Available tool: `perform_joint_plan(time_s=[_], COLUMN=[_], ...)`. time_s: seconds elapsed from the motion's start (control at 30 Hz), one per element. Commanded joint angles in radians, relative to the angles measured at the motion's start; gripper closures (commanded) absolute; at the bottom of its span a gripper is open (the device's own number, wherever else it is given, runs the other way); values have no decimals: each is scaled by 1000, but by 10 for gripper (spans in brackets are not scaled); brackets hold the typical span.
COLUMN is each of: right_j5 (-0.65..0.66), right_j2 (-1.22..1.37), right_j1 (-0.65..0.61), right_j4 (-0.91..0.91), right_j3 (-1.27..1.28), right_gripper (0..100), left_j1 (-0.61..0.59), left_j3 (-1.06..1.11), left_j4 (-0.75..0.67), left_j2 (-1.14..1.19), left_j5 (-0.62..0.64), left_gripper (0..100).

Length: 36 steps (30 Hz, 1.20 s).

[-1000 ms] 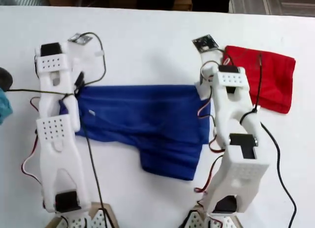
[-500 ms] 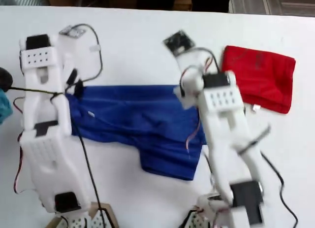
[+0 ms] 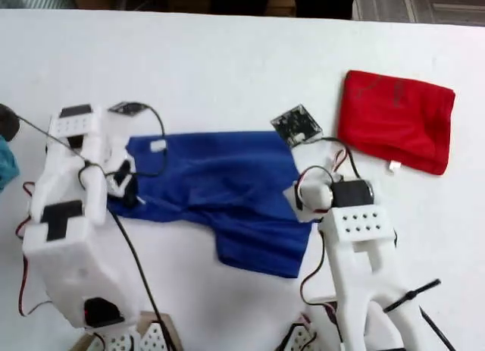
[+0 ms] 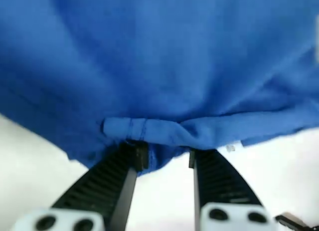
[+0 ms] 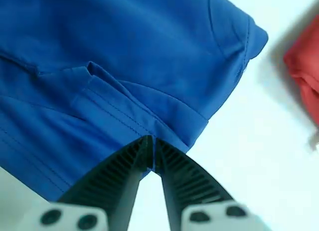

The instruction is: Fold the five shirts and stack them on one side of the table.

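Slippage is the likeliest trouble. The blue shirt (image 3: 220,184) lies part-folded across the middle of the bench (image 3: 227,63), with a loose flap toward lower centre. The right gripper (image 5: 152,153) appears to pinch only its thin hem, jaws pressed together. The left gripper (image 4: 164,156), at the shirt's left edge, has its jaws parted around a bunched fold, so a one-sided pull could skew the cloth. Both arms sit folded low, wrists tipped down. A folded red shirt (image 3: 398,120) lies upper right.

The high camera looks straight down on the blue shirt (image 3: 227,184) from well above. My wrist cameras sit close over that shirt's opposite ends; all three views share it.
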Motion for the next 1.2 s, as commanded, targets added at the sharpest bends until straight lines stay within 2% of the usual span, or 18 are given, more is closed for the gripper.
perform_joint_plan(time_s=[0.0, 0.1, 0.3, 0.37, 0.5, 0.67, 0.73, 0.87, 1.0, 1.17], right_j5=[-9, -11, -11, -11, -11, -11, -11, -11, -11, -11], right_j2=[-36, -36, -38, -36, -36, -36, -36, -36, -36, -36], right_j1=[12, 12, 12, 12, 12, 12, 12, 12, 16, 13], right_j4=[8, 22, 58, 56, 51, 51, 51, 51, 51, 50], right_j3=[-2, 2, 2, 2, 2, 2, 2, 2, 2, 2], right_gripper=[978, 978, 978, 978, 978, 978, 978, 978, 978, 978], left_j1=[-11, -46, -164, -169, -169, -172, -167, -135, -137, -133], left_j3=[117, 263, 575, 621, 607, 559, 545, 499, 430, 415], left_j4=[-32, -173, -651, -713, -713, -674, -718, -799, -715, -624], left_j2=[-192, -333, -514, -509, -468, -460, -456, -462, -462, -462], left_j5=[-15, -18, -115, -121, -101, -17, 2, 150, 204, 167], left_gripper=[846, 846, 846, 846, 846, 846, 846, 846, 846, 845])
